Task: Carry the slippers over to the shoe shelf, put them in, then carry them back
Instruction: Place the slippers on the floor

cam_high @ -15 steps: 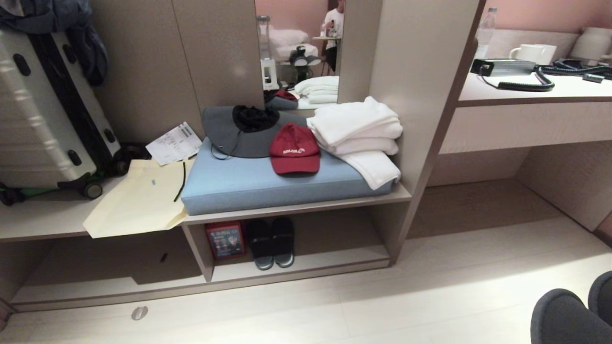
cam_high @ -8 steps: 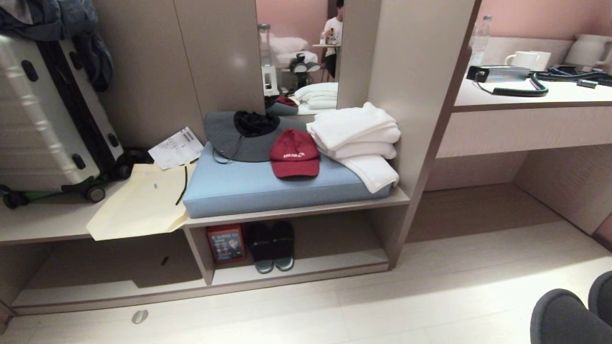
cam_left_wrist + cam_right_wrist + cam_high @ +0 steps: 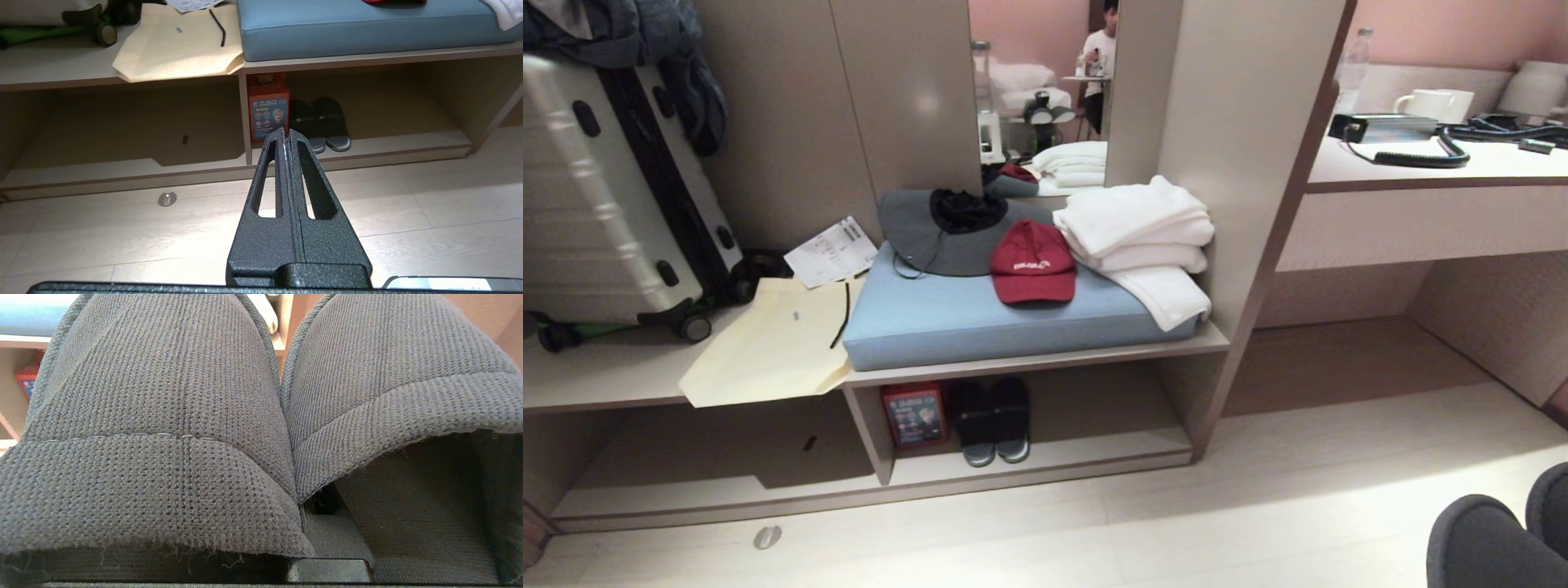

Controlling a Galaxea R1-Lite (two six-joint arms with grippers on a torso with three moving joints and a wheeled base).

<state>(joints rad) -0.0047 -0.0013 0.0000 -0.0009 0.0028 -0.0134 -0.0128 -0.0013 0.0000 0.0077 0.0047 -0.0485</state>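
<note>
Grey-blue knitted slippers [image 3: 261,416] sit pinched side by side in the right gripper [image 3: 322,522], its jaws clamped between them; the left gripper [image 3: 284,139] is closed, empty.

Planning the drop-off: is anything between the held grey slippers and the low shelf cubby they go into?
No visible obstacle on the pale floor before the beige wooden shoe shelf. A red box and darker slippers fill that cubby's left; its right is free. The soft grey-blue slippers ride the right gripper.
</note>
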